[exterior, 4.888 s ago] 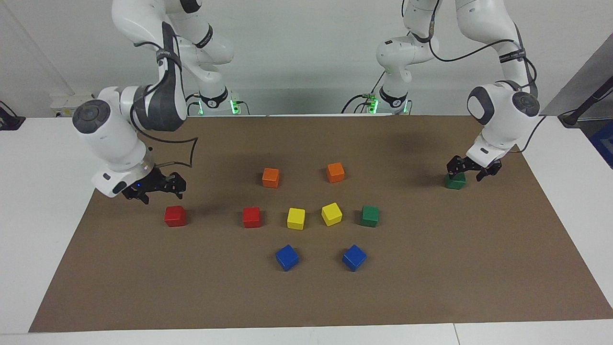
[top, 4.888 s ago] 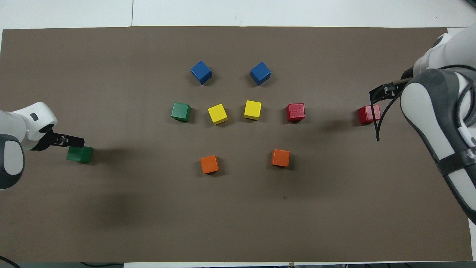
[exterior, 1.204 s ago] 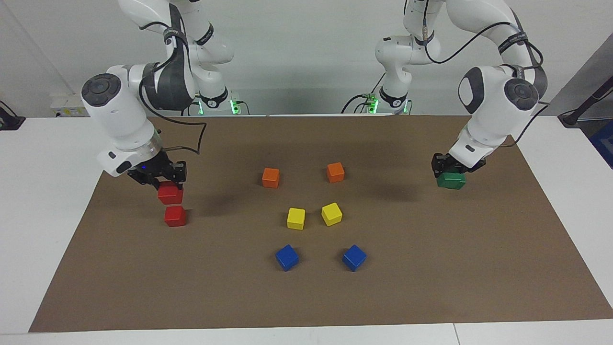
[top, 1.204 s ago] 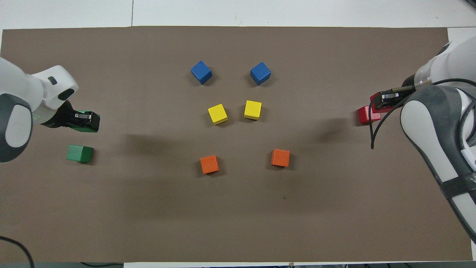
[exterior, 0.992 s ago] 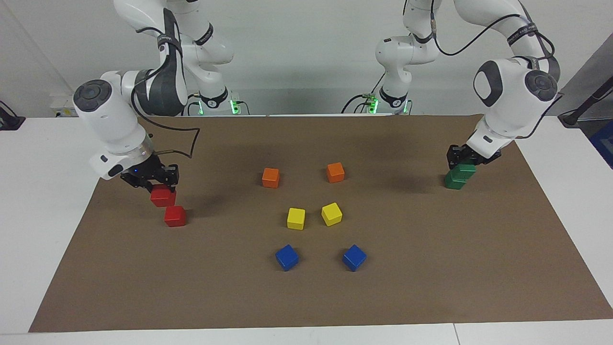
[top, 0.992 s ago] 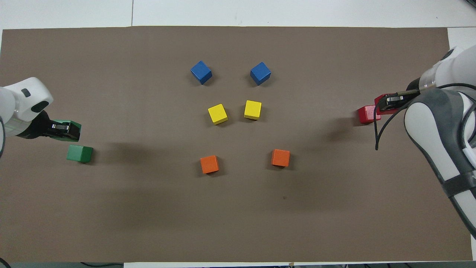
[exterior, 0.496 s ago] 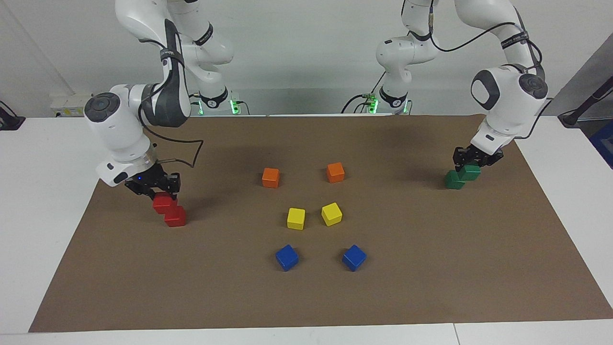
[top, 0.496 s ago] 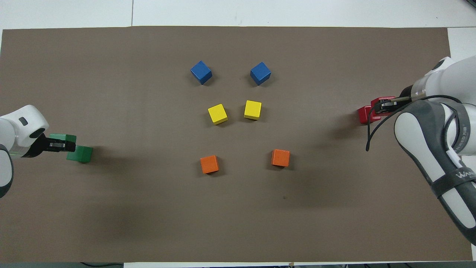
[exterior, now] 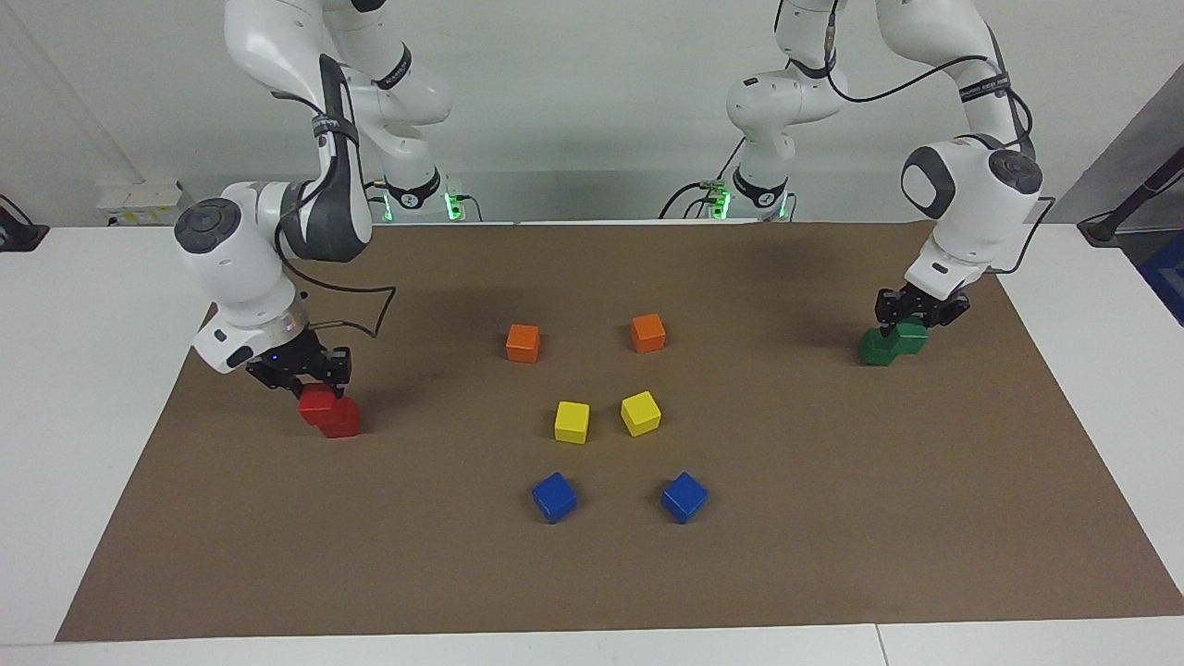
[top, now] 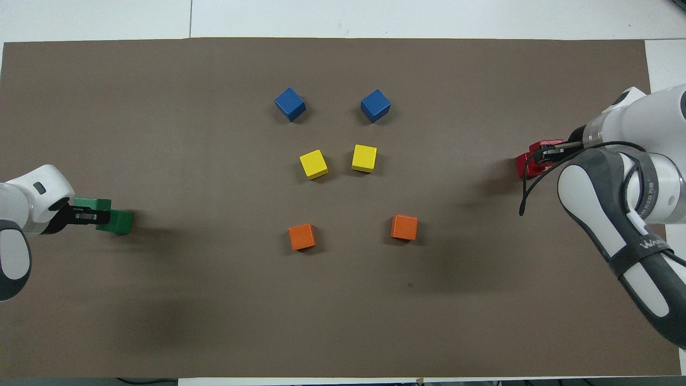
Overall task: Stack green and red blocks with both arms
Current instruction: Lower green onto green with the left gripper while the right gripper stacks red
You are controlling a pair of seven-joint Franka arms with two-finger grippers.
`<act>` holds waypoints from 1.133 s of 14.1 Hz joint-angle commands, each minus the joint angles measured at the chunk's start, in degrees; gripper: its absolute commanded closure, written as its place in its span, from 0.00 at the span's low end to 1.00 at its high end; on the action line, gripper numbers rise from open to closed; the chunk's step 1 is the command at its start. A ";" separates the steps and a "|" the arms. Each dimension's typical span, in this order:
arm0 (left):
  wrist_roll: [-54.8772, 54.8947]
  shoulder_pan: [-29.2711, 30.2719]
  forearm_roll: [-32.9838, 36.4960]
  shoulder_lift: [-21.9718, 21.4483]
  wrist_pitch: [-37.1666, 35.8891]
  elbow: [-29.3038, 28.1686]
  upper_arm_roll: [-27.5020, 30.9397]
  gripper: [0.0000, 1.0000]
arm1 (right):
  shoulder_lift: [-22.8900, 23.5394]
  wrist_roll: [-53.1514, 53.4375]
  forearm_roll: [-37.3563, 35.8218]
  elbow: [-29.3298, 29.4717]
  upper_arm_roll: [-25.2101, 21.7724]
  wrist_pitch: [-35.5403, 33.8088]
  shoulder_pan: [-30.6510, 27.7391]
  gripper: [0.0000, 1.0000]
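Observation:
My right gripper (exterior: 314,381) is shut on a red block (exterior: 317,404) and holds it low over the second red block (exterior: 344,424), offset toward the right arm's end of the table. My left gripper (exterior: 911,317) is shut on a green block (exterior: 913,337), low over the second green block (exterior: 872,351) and offset toward the left arm's end. I cannot tell whether the held blocks touch the lower ones. The overhead view shows the left gripper (top: 91,215) beside the lower green block (top: 124,222), and the right gripper (top: 545,153) beside the lower red block (top: 522,165).
Two orange cubes (exterior: 523,342) (exterior: 647,333), two yellow cubes (exterior: 572,421) (exterior: 640,413) and two blue cubes (exterior: 554,497) (exterior: 684,497) lie mid-table on the brown mat (exterior: 832,518). White table (exterior: 83,370) borders the mat at each arm's end.
The right gripper has come down with its block: the red one now overlaps the lower red block, and the green one the lower green block. The middle cubes have not moved.

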 commanded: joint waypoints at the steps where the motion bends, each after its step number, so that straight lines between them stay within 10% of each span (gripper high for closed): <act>1: 0.47 0.57 0.74 -0.62 1.56 -1.91 -0.42 1.00 | 0.32 -1.81 0.75 -1.07 0.84 1.56 -1.20 1.00; 16: 0.73 0.31 0.57 1.23 -1.52 -1.74 -0.42 1.00 | 0.06 -1.89 1.55 -2.39 0.76 2.26 -1.03 1.00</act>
